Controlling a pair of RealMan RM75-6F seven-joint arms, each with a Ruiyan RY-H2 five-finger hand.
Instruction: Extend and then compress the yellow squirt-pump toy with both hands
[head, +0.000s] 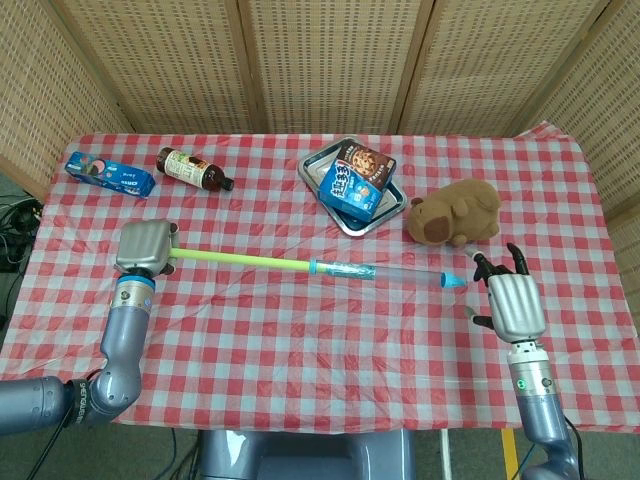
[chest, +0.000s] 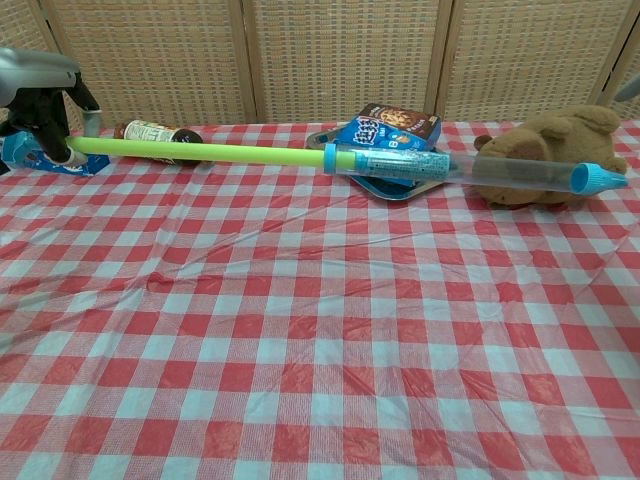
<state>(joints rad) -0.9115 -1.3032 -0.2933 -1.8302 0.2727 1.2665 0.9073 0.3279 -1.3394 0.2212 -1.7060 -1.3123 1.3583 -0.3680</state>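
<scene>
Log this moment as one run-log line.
left hand: holds yellow rod end | squirt-pump toy: extended, off table | right hand: near blue nozzle, grips nothing

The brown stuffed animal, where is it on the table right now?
In the head view, the brown plush toy lies on the table's right side, just right of the metal tray and beyond the right hand.

I count one pump toy (head: 330, 268), one bottle (head: 192, 168), one blue packet (head: 110, 175), one tray (head: 337, 217) with one box (head: 352, 176) in it, and one plush (head: 455, 212). My two hands: left (head: 145, 247), right (head: 512, 305).
</scene>
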